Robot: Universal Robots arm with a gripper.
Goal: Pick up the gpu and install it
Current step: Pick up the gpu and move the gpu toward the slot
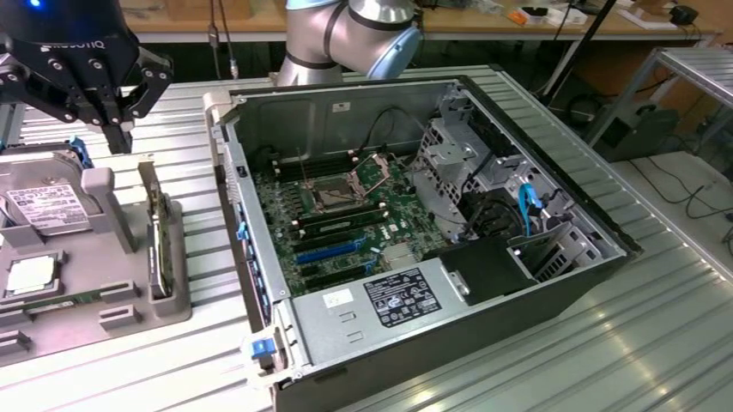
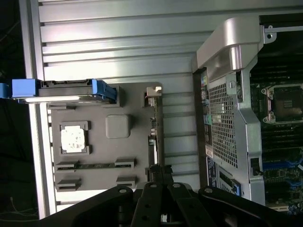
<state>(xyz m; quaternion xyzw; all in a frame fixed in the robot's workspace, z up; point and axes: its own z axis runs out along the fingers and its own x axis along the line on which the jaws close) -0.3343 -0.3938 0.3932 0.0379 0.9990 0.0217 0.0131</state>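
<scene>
The pick-up has not begun, by my reading. On the ribbed metal tabletop [image 1: 641, 343], the open computer case [image 1: 309, 120] lies in the middle. The grey tray [image 1: 126, 296] sits by the tabletop's edge at the exterior view's left.

The gpu [image 1: 157, 232] stands on its long edge in a slot along the side of the tray nearest the case, untouched. The hand [image 1: 117, 142] hangs above the tray's far end, close to the card but clear of it. Its fingers are pressed together and hold nothing.

A grasp would call for the fingers to part, line up with the card's thin top edge and come down on either side of it. They would have to avoid the tray's posts and the case wall just beside.

Counted:
- one tabletop
- one case
- one tray
- one hard drive [image 1: 46, 206] with blue rails
- one gpu
- one square processor chip [image 1: 29, 275]
- one narrow memory stick [image 1: 63, 300]
- one hand
</scene>
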